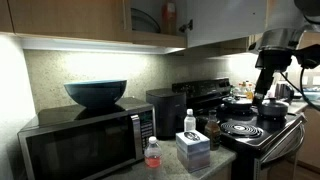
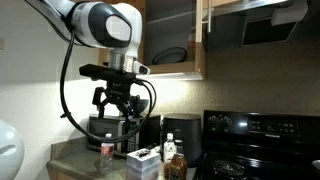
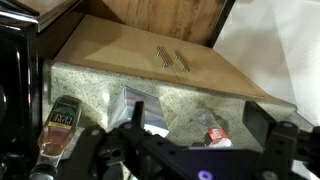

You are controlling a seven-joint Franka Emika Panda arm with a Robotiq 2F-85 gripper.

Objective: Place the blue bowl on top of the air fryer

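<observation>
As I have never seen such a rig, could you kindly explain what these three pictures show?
This is one robot arm, steered by a person, in a kitchen. Two pictures come from cameras standing in the room; the third comes from a camera on the arm's wrist, looking out past its jaws. The jaws stand open and hold nothing. In an exterior view, a blue bowl sits on the microwave, the black air fryer stands beside it, then come bottles, a box and a stove with pots.

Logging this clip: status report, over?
Pincer open, empty, near stove. Blue bowl on microwave. Air fryer top bare.
</observation>
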